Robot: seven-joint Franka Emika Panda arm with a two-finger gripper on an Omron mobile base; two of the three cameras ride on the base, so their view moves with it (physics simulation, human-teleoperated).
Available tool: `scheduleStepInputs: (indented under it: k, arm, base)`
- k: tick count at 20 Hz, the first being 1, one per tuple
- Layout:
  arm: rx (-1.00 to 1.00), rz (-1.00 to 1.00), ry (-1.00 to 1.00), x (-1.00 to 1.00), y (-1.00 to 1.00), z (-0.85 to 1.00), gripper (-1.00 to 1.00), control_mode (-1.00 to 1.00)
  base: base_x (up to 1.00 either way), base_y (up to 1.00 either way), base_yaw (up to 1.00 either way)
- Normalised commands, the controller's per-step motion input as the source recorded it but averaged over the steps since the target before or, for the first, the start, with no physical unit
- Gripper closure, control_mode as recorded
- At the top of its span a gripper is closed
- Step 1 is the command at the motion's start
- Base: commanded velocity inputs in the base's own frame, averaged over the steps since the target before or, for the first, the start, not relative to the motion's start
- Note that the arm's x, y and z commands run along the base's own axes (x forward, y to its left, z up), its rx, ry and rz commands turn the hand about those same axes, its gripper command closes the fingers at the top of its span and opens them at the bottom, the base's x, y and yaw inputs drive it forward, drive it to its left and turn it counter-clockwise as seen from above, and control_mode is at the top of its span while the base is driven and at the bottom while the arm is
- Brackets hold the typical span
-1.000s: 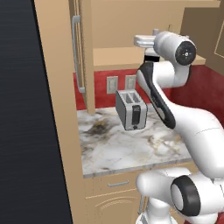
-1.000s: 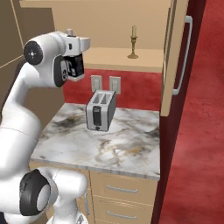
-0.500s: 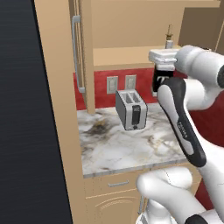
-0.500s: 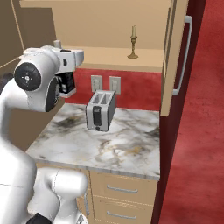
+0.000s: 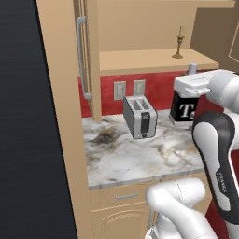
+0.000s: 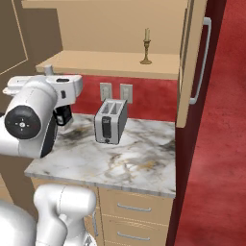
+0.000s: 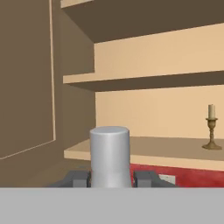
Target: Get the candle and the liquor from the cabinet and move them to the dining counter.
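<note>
**Room around the worktop**

You've got a small marble bench with grey-brown veining, tan drawer fronts with silver pulls under it. A silver two-slot toaster stands near the back of the top. Behind it is a red backsplash with two pale wall outlets side by side, just above the toaster. In the left base view, a tall dark panel fills the left edge. In the right base view, the red surface runs down the right side. Lighting is flat and even, no hard shadows.
</note>
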Motion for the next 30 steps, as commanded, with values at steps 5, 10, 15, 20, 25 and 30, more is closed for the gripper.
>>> scheduleStepInputs:
  k: [5, 10, 15, 20, 25, 30]
  arm:
    - [0.0, 0.0, 0.0, 0.0, 0.0, -0.02, 1.0, -1.0]
    - [0.0, 0.0, 0.0, -0.09, 0.0, -0.26, 1.0, 1.0]
    - [0.0, 0.0, 0.0, 0.0, 0.0, 0.0, 1.0, 1.0]
    - [0.0, 0.0, 0.0, 0.0, 0.0, 0.0, 1.0, 1.0]
    - [0.0, 0.0, 0.0, 0.0, 0.0, 0.0, 1.0, 1.0]
    - [0.0, 0.0, 0.0, 0.0, 0.0, 0.0, 1.0, 1.0]
  base:
    - [0.0, 0.0, 0.0]
    - [-0.09, 0.0, 0.0]
    - [-0.71, -0.02, 0.06]
    - [-0.8, 0.0, 0.14]
    - [-0.79, 0.23, 0.25]
    - [-0.65, 0.5, 0.42]
